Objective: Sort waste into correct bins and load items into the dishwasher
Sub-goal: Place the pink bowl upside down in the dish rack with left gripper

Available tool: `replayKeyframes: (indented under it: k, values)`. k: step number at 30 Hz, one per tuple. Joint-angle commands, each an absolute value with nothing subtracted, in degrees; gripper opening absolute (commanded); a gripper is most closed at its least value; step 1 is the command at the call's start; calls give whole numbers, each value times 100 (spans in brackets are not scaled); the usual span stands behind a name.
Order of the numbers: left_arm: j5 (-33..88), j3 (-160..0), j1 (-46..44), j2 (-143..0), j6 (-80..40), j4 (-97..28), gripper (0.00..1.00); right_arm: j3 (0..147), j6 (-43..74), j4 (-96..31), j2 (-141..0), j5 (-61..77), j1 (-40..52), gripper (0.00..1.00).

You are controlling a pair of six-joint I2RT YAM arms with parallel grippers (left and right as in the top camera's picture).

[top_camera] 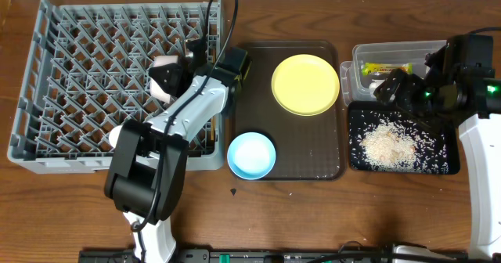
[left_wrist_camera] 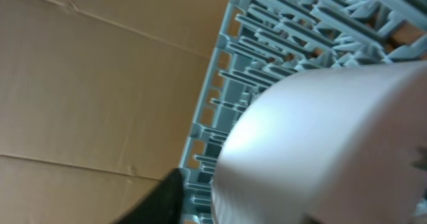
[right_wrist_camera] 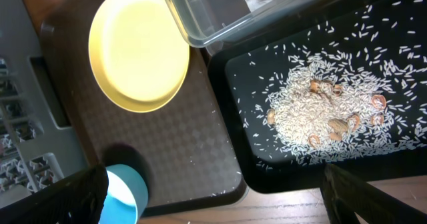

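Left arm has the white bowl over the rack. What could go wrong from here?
1. The white bowl in the left gripper hangs over the dish rack pegs; released askew, it may tip or wedge.
2. The blue bowl sits at the brown tray corner beside the left arm; a retreat might knock it.
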State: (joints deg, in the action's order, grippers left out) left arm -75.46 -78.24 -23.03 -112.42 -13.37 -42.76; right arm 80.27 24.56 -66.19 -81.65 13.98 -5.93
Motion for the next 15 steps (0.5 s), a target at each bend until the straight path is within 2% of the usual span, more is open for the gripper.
replayKeyframes:
  k: [1, 3, 9, 15]
  values:
    - [-7194, -7800, -2290, -11347, -1361, -4294, 40, 8018, 2499, -6624, -8147, 1441, -615, 99]
    - [-6932, -7802, -2368, -11334, -1361, -4340, 44, 8018, 2499, -6624, -8147, 1441, -615, 99]
    - [-6200, -7867, -2781, -11065, -1343, -4469, 47, 8018, 2499, -6624, -8147, 1441, -615, 99]
    - [-4075, -7905, -3157, -10287, -1098, -4488, 47, 8018, 2499, -6624, -8147, 1441, -615, 99]
